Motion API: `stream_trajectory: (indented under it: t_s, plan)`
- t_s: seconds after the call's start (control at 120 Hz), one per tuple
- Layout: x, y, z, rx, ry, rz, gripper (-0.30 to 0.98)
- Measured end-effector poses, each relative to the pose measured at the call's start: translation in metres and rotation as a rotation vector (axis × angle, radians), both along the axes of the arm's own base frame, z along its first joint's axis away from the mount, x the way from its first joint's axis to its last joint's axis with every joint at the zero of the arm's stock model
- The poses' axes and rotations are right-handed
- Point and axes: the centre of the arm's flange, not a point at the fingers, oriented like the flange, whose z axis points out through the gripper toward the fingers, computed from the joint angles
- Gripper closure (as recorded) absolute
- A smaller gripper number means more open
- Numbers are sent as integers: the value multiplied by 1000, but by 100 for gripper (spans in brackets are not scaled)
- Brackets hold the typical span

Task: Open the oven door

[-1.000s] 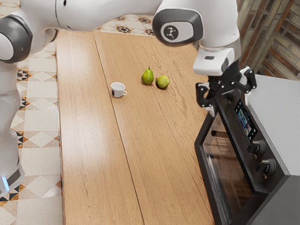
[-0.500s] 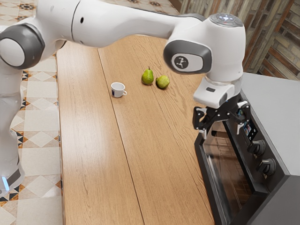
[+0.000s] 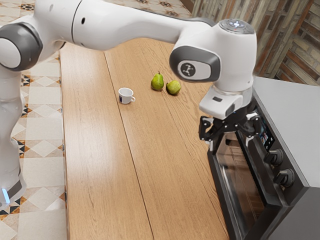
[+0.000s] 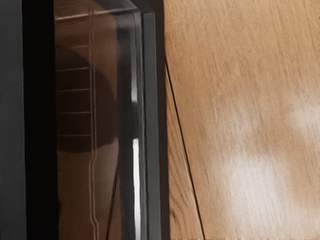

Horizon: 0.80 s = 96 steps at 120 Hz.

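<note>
Arm (image 3: 127, 25): A white robot arm reaches over the bench (image 3: 105, 165) to the oven (image 3: 292, 115), a round dark emblem (image 3: 188, 69) on its wrist housing (a stylized figure, with no word legible).
Display (image 3: 267, 136): Lit in color on the oven's front, near the far end, its characters too small to read.
Knobs (image 3: 273, 157): Two dark dials sit on the oven's control panel, between the display and the near end, their markings illegible.
Cup (image 3: 125, 95): White, with a dark label facing out, its lettering unreadable; it stands upright on the bench, well apart from the oven's front.
Oven door (image 3: 243, 175): The dark-framed glass is on the oven's front, below the control panel and beneath the tool (image 3: 230, 143), extending from there toward the oven's near end; wire-rack lines appear in the glass.
Tool: Wide open and empty at the oven's front, near the door's far end; whether it touches the frame cannot be told.
Pears (image 3: 157, 82): Two, green, side by side on the bench, between cup and oven.
</note>
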Motion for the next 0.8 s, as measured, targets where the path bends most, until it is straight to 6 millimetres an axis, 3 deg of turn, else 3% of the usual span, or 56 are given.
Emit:
stream_trajectory:
  t_s: [0.067, 0.117, 0.133, 0.15, 0.183, 0.208, 0.233, 0.242, 0.267, 0.283, 0.3, 0.317, 0.342, 0.375, 0.408, 0.425, 0.45, 0.492, 0.558, 0.592, 0.642, 0.7, 0.8]
  plan:
    - [-25, 5, 2, 22, 3, -6, 9]
    - [-66, 17, -2, 65, 3, -4, 15]
    - [-93, 22, -7, 98, -3, -3, 18]
    - [-133, 10, -15, 139, -16, -40, 20]
    - [-262, -54, -25, 262, -124, -212, 15]
    - [-373, -94, 2, 321, -308, -335, 13]
    - [-455, -110, 40, 332, -481, -400, 11]
    - [-477, -111, 61, 317, -538, -408, 10]
    - [-519, -92, 144, 226, -690, -378, 8]
    - [-522, -64, 200, 152, -755, -313, 7]
    - [-511, -33, 245, 93, -790, -234, 7]
    - [-481, 2, 280, 47, -793, -138, 6]
    - [-403, 59, 316, -9, -744, 25, 5]
    - [-296, 124, 325, -31, -644, 224, 4]
    - [-190, 188, 311, -29, -533, 424, 3]
    - [-150, 216, 299, -21, -483, 515, 3]
    - [-106, 256, 278, -12, -414, 639, 2]
    - [-57, 326, 241, -18, -302, 837, 2]
    - [-8, 421, 164, -27, -106, 1103, 1]
    - [18, 430, 116, -24, 3, 1153, 1]
    - [43, 392, 76, -34, 100, 1136, 1]
    - [53, 366, 58, -53, 156, 1141, 0]
    - [53, 360, 50, -91, 203, 1225, 0]
